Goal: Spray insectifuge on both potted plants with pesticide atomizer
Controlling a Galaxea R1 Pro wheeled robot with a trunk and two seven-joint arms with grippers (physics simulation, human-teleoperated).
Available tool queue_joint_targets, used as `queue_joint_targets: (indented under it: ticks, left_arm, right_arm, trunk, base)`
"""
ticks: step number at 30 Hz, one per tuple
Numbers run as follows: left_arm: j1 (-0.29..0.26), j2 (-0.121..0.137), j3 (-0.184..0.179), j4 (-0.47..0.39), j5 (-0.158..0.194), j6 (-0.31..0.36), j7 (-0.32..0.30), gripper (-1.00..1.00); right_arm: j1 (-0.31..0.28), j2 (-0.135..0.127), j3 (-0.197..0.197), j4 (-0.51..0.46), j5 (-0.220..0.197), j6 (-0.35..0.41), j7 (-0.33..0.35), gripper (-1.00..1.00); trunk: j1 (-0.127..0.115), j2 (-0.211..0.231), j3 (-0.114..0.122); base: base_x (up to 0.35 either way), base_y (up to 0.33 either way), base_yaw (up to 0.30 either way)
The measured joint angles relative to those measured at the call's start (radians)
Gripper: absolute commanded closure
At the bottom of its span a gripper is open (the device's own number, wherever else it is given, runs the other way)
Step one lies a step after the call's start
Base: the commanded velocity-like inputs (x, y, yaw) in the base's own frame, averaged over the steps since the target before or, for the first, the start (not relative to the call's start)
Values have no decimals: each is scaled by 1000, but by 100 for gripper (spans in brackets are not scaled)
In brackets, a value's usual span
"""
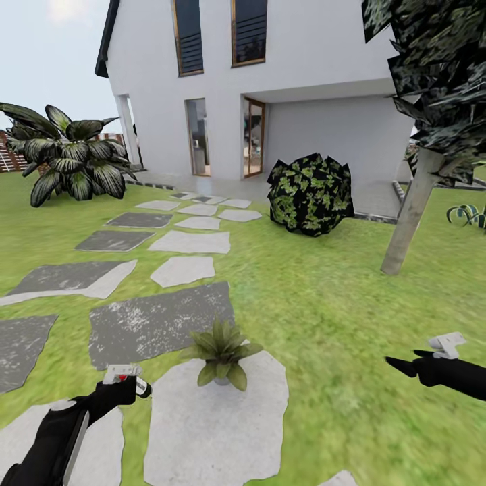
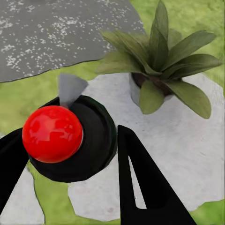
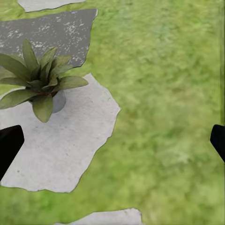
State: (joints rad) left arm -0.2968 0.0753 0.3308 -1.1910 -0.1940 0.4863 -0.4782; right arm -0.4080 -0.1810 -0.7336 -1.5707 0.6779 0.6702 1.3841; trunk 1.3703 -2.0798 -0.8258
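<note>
From the head view, the left gripper point(image 1: 125, 381) reaches in low at the left, clasping the pesticide atomizer point(image 1: 132, 379), whose black top with a red button shows at the fingertips. Just ahead of it, a potted plant point(image 1: 219, 351) sits on a pale stepping stone point(image 1: 216, 432), set in the lawn point(image 1: 337, 304) before the white house point(image 1: 304, 81). The right gripper point(image 1: 413, 361) hangs well apart at the right, over grass, its dark fingers spread and empty.

The left wrist view looks down on the atomizer's round black cap and red button point(image 2: 52, 133), with the fingers point(image 2: 140, 183) pressed against the cap's sides. The nozzle points toward the plant's leaves point(image 2: 164, 65), which lie near.

The right wrist view shows the same plant point(image 3: 40, 82) on its stone and only the tips of the spread fingers point(image 3: 9, 145), with nothing between them.

The bottle looks rigid, light and smooth, so it may slip or twist in a loose pinch; a firm hold around the neck or upper body seems the best place, leaving the button free.
</note>
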Motion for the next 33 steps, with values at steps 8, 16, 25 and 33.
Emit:
queue_joint_targets:
  ticks: [8, 16, 25, 33]
  left_arm:
    - [-10, 28, -41, -16, -9, 11, -10, 100]
    - [-93, 76, -184, -125, -118, 90, -144, 100]
    - [-343, 87, -430, -138, -296, 67, -691, 100]
    - [-381, 71, -607, -53, -305, -49, -739, 100]
  right_arm:
    - [-29, -10, 27, -6, 0, -33, -8, -100]
    - [-279, -14, 287, 21, 11, 11, -3, -100]
    - [-572, -2, 745, 248, 1, 89, 5, -100]
    - [-600, 54, 1054, 222, -93, 97, 13, -100]
  trunk:
    - [-8, 14, 6]
    - [-8, 14, 7]
    - [-8, 14, 6]
    - [-8, 14, 6]
  base:
    - [0, 0, 0]
    - [0, 0, 0]
    - [0, 0, 0]
    - [0, 0, 0]
